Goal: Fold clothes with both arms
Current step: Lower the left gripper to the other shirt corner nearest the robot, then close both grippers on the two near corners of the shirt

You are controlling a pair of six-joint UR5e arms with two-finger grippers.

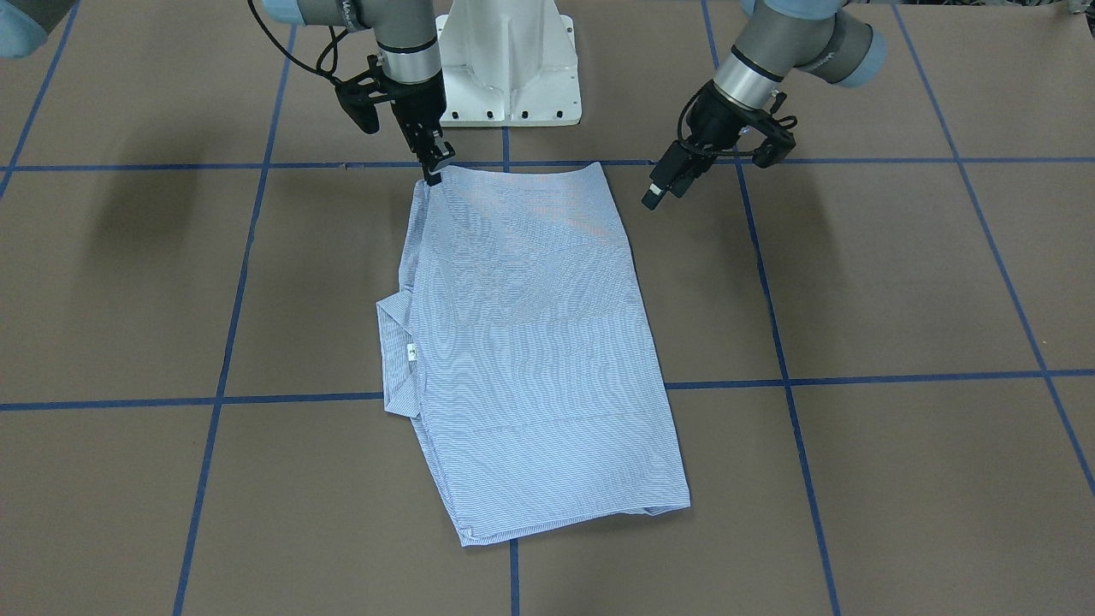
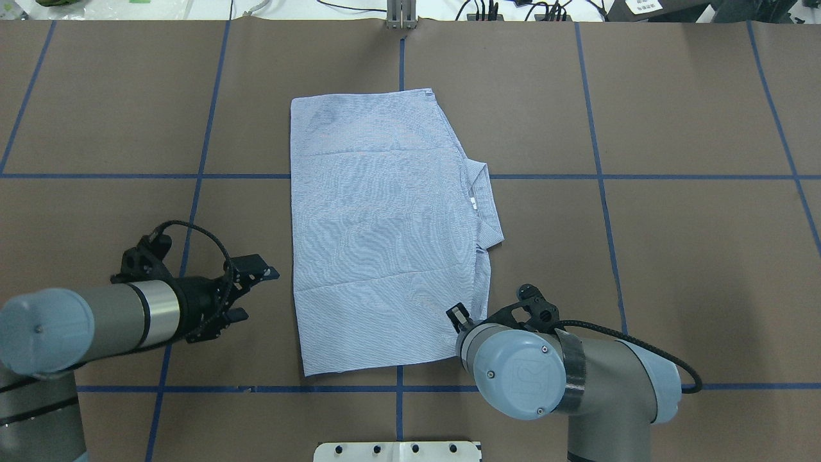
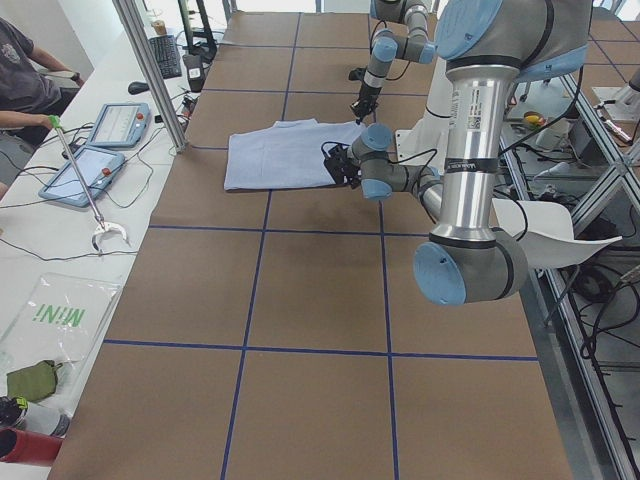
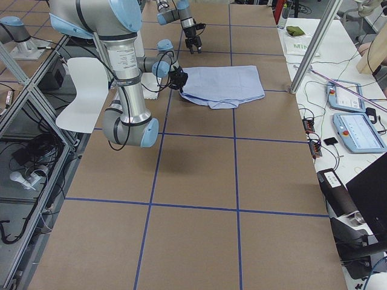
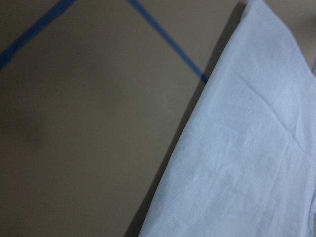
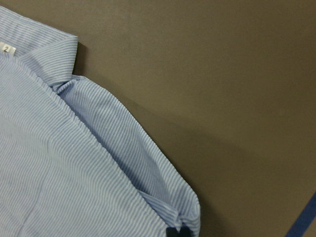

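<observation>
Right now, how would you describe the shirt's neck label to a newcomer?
On the brown table lies a folded light-blue striped shirt. Its collar juts from the edge on the robot's right; the label is the tiny white tag inside, the only white spot on it.

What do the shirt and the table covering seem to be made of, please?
The shirt looks like thin woven cloth, probably cotton, matte: fine stripes, soft creases. The table covering looks like matte brown paper or card, flat and smooth, with blue tape lines.
</observation>
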